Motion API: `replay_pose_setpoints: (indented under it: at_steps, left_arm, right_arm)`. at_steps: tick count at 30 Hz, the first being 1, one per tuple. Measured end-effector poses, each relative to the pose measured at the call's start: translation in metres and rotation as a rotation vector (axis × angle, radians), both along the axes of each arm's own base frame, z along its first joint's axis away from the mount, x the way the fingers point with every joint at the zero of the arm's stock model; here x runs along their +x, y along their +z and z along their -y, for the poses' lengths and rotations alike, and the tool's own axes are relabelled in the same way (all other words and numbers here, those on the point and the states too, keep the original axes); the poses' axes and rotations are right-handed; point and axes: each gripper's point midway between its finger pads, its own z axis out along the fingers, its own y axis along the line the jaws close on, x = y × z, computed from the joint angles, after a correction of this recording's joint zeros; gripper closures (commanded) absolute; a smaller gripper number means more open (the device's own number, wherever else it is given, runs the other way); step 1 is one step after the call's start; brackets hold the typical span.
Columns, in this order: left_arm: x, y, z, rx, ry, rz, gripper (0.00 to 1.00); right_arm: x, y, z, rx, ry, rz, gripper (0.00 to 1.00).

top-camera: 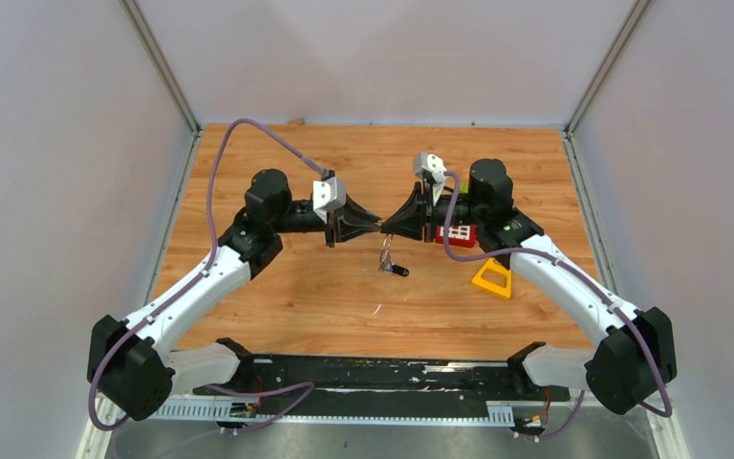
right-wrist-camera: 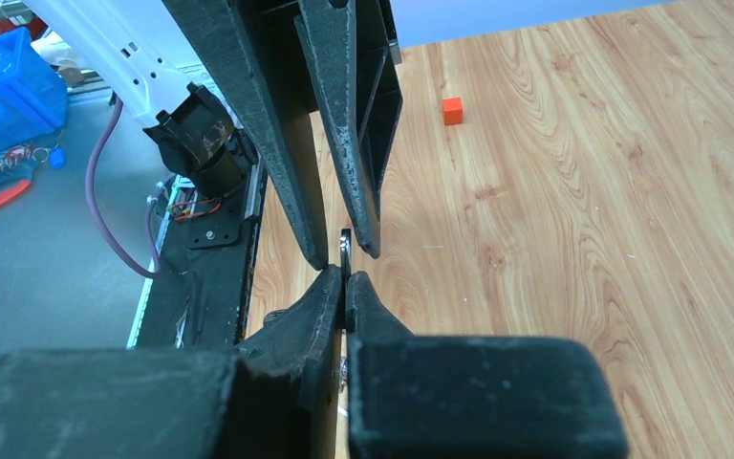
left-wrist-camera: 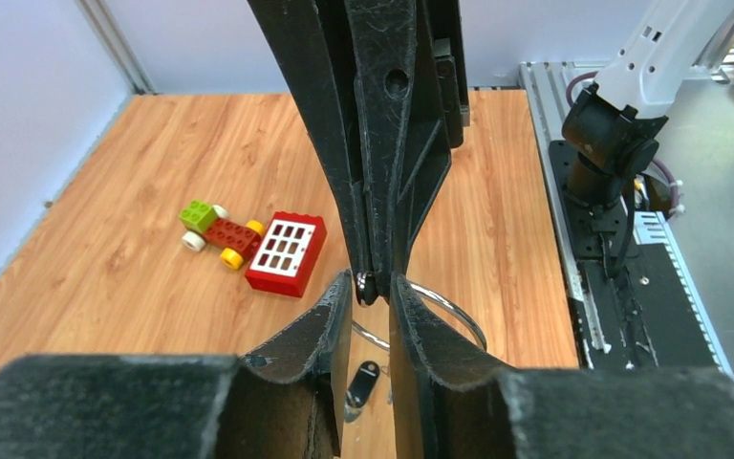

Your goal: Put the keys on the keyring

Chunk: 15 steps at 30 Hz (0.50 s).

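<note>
From above, the left pincer (top-camera: 374, 222) and right pincer (top-camera: 389, 225) meet tip to tip over the counter (top-camera: 325, 296). The keyring (top-camera: 384, 251) hangs beneath them, with a black-headed key (top-camera: 399, 272) on the counter below it.

Left wrist: its jaws stand slightly apart, flanking the right pincer's tip; whether they touch the ring is unclear.

Right wrist: its jaws are clamped on the ring's wire.

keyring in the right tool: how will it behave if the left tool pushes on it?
Probably stiff yet slippery: the keyring is thin bare wire. The right tool pinches it at one spot only, so a push may pivot it. The black-headed key below lies on the counter, so it would likely stay put.
</note>
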Motion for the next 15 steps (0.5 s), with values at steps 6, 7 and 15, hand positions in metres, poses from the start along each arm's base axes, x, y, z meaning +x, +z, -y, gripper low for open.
replay_pose_setpoints:
  at_steps: [6, 7, 15]
  left_arm:
    - [0.0018, -0.0048, 0.0017, 0.005, 0.0, -0.033, 0.88]
    - [0.0024, -0.0047, 0.0018, 0.005, 0.003, -0.033, 0.91]
    - [0.0023, -0.0047, 0.0015, 0.004, 0.004, -0.046, 1.0]
  right_arm:
    - [0.0002, -0.0029, 0.0009, -0.004, -0.002, -0.006, 1.0]
    - [-0.0003, -0.0034, 0.0013, -0.005, 0.001, -0.01, 1.0]
    - [-0.0003, -0.0036, 0.0014, -0.005, 0.003, -0.004, 0.9]
